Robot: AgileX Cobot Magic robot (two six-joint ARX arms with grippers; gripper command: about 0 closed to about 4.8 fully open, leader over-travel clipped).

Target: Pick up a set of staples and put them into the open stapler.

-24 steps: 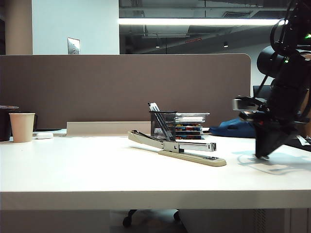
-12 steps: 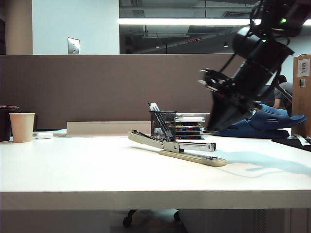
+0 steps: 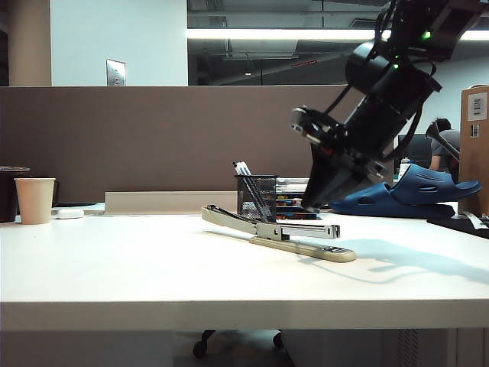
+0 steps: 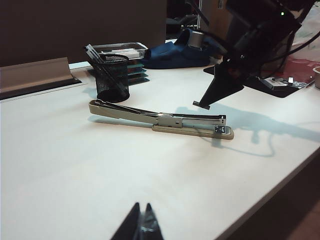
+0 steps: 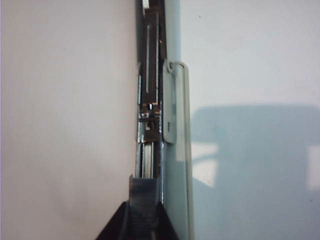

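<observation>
The beige stapler [image 3: 279, 229] lies open on the white table, its silver magazine [image 5: 149, 115] exposed. My right gripper [image 3: 309, 205] hangs tilted just above the stapler's front end. It is shut on the set of staples [image 5: 144, 197], a ribbed grey bar between its black fingers [image 5: 117, 225], lined up over the magazine channel. From the left wrist view, the stapler [image 4: 160, 119] and the right gripper [image 4: 201, 105] are far off; the staples [image 4: 201, 105] show as a small bar at its tip. My left gripper [image 4: 141, 207] hovers over bare table near the front, shut with nothing in it.
A black mesh pen cup [image 3: 256, 197] with pens stands right behind the stapler, beside a stack of trays [image 3: 296, 200]. A blue object [image 3: 412, 191] lies at the back right. A paper cup [image 3: 35, 200] stands far left. A brown partition [image 3: 191, 138] closes the back.
My right arm has swung leftwards from the table's right side and lifted, so its gripper now hangs over the stapler's front end. The stapler has not moved.
</observation>
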